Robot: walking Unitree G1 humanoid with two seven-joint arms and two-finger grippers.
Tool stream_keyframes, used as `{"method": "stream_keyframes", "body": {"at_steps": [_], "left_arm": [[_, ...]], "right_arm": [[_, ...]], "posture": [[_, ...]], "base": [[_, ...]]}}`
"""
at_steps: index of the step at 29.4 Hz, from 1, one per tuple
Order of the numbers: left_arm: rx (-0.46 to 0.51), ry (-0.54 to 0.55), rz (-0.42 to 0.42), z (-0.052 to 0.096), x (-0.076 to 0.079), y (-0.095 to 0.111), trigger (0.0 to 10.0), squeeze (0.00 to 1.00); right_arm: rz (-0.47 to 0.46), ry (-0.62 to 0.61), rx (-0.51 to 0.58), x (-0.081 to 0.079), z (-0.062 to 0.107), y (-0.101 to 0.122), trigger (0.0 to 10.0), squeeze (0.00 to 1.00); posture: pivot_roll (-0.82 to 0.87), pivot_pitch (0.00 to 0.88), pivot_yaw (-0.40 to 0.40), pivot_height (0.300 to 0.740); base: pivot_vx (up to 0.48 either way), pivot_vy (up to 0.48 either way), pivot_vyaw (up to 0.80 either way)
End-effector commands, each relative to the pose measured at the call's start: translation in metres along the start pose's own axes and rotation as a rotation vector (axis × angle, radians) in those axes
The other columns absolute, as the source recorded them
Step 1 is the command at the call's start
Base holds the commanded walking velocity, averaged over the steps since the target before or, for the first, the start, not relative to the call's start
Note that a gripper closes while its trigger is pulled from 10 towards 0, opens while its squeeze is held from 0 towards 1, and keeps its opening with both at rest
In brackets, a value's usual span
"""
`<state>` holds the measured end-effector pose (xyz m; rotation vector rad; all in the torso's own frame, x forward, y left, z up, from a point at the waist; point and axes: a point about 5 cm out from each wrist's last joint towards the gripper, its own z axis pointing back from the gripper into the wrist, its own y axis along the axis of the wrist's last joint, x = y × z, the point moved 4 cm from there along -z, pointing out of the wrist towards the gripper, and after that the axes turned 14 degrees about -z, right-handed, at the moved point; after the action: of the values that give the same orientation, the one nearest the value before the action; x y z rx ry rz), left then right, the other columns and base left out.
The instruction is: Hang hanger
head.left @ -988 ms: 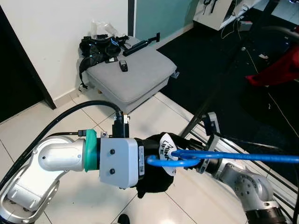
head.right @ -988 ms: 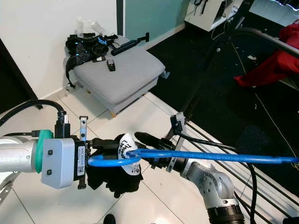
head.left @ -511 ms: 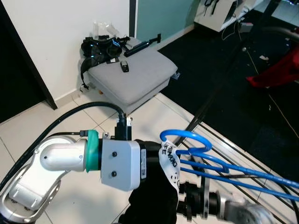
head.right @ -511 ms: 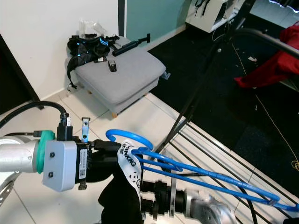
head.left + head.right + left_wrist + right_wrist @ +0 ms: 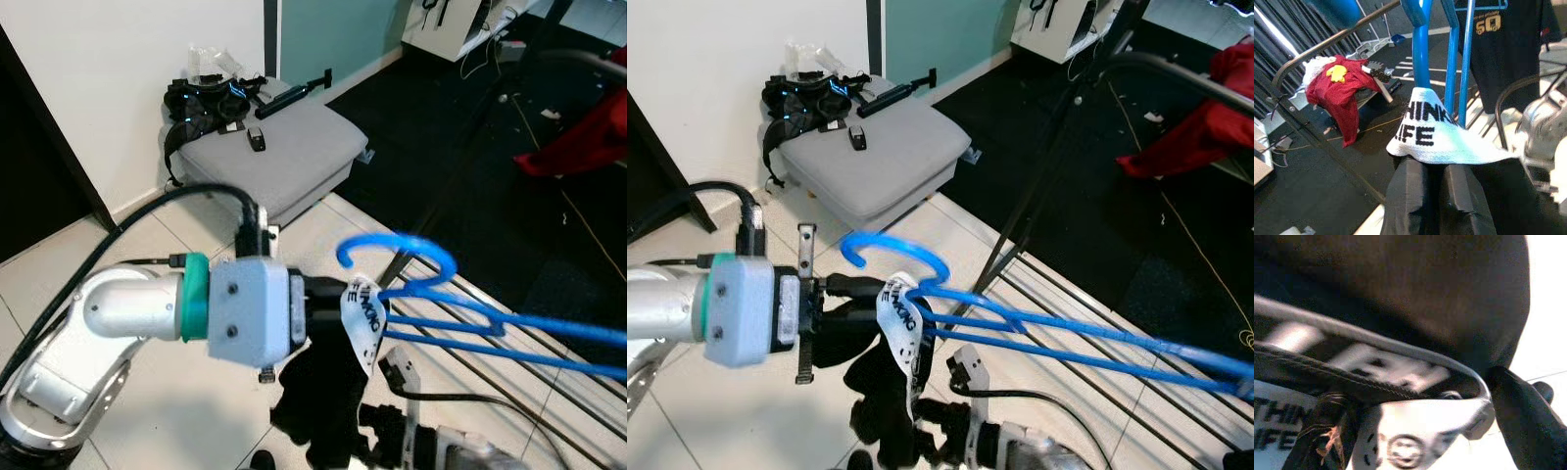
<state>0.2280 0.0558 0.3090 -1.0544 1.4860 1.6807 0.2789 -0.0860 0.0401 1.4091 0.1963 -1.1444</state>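
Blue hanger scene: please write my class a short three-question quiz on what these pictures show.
1. True or false: the blue hanger lies on the grey cushion.
2. What colour is the draped garment on the far right? A red, B green, C yellow.
3. Which hand grips the hanger at its neck?
Key: 1 false; 2 A; 3 the left hand.
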Motion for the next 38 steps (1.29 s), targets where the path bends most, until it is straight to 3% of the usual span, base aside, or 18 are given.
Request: {"method": "stream_keyframes", "body": {"at_steps": [1,10,11,12,13,16,18,22,26,38], "left_arm": [[0.036,-0.008,-0.006,0.0,0.0,0.01,10.0,0.0],[0.035,-0.001,-0.013,0.0,-0.005,0.01,10.0,0.0],[0.033,0.0,-0.015,0.0,-0.005,0.01,10.0,0.0],[0.033,0.0,-0.015,0.0,-0.005,0.01,10.0,0.0],[0.029,0.0,-0.017,0.0,-0.005,0.009,10.0,0.0],[0.026,0.0,-0.018,0.0,-0.005,0.008,10.0,0.0],[0.009,-0.005,-0.019,0.001,-0.004,0.006,10.0,0.0],[-0.011,-0.014,-0.02,0.002,-0.001,0.002,10.0,0.0],[-0.02,-0.018,-0.018,0.001,0.0,0.0,10.0,0.0],[-0.04,-0.033,-0.014,0.0,0.003,-0.008,10.0,0.0]], "right_arm": [[-0.039,-0.073,0.001,0.013,0.003,-0.012,10.0,0.0],[-0.087,-0.241,0.079,0.036,0.0,-0.009,10.0,0.0],[-0.077,-0.308,0.11,0.045,0.002,-0.004,3.0,0.0],[-0.077,-0.308,0.11,0.045,0.002,-0.004,3.0,0.0],[-0.063,-0.384,0.165,0.055,0.009,0.005,0.0,0.0],[-0.054,-0.433,0.202,0.061,0.015,0.011,0.0,0.0],[0.024,-0.568,0.349,0.076,0.04,0.039,0.0,0.0],[0.106,-0.613,0.492,0.075,0.067,0.069,0.0,0.0],[0.158,-0.635,0.555,0.073,0.085,0.086,0.0,0.0],[0.229,-0.7,0.606,0.072,0.113,0.094,0.0,0.0]], "posture": [[-0.12,0.287,0.062,0.74],[-0.12,0.282,0.067,0.74],[-0.13,0.283,0.067,0.74],[-0.13,0.283,0.067,0.74],[-0.13,0.283,0.067,0.74],[-0.13,0.283,0.067,0.74],[-0.13,0.287,0.067,0.74],[-0.14,0.289,0.069,0.74],[-0.15,0.29,0.071,0.74],[-0.18,0.289,0.086,0.74]], "base": [[0.0,0.0,0.0],[0.0,0.0,0.0],[0.0,0.0,0.0],[0.0,0.0,0.0],[0.0,0.0,0.0],[0.0,0.0,0.0],[0.0,0.0,0.0],[0.0,0.0,0.0],[0.0,0.0,0.0],[0.0,0.0,0.0]]}}
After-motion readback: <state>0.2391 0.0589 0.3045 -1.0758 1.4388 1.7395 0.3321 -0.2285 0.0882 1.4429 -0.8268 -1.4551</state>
